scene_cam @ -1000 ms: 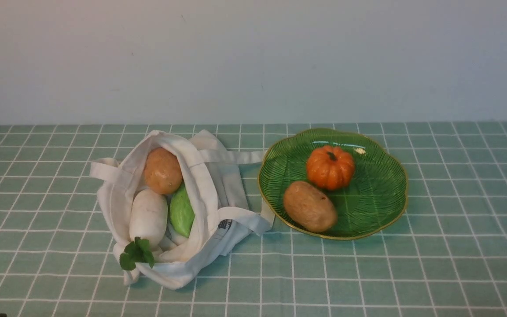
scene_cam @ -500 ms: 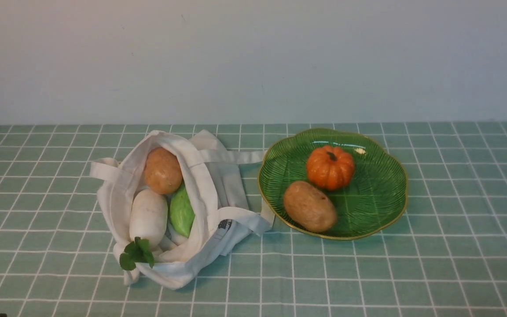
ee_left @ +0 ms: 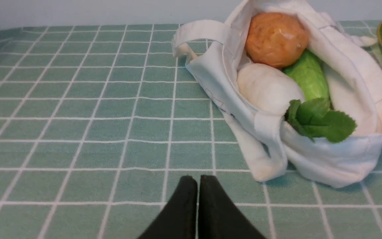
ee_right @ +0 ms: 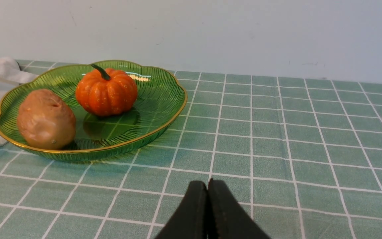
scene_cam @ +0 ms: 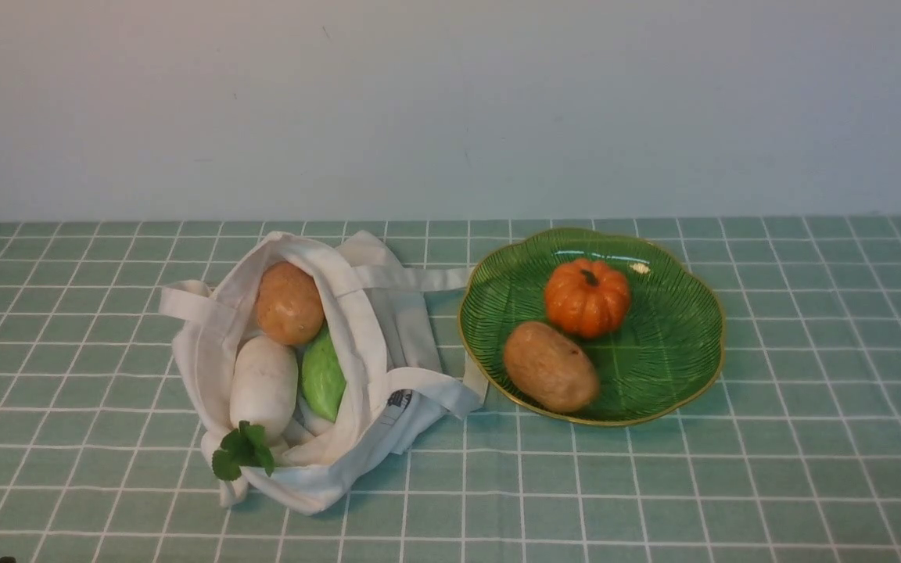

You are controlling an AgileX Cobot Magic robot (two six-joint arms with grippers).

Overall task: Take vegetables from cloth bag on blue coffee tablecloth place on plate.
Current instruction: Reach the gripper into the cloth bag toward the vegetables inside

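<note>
In the front view nothing has moved during the last second: the bag, its contents and the plate lie exactly as before. I judge that the task is pausing between two transfers and the next pick is not yet begun. The left fingers (ee_left: 182, 205) are pressed together with nothing between them. They point low over the blue coffee tablecloth (ee_left: 78, 109) toward the cloth bag (scene_cam: 376, 328), a little short of its open mouth and not touching it. The bag lies slumped on the surface. Inside it the white radish (scene_cam: 263, 383) rests along the bag's left wall, and its green leaves (scene_cam: 241, 451) hang over the bag's near edge. A brown potato (scene_cam: 288, 303) sits at the far end of the bag, and a pale green vegetable (scene_cam: 322, 378) lies touching the radish on its right. Just to the right of the bag stands the plate (scene_cam: 677, 344); one strap of the bag reaches its rim. The plate already carries a second potato (scene_cam: 550, 366) and an orange pumpkin (scene_cam: 586, 297), so part of the work seems done while three vegetables remain in the bag. Further right of the bag, past the plate, the right fingers (ee_right: 194, 209) are also closed together and empty, held low over the cloth and apart from the plate.
</note>
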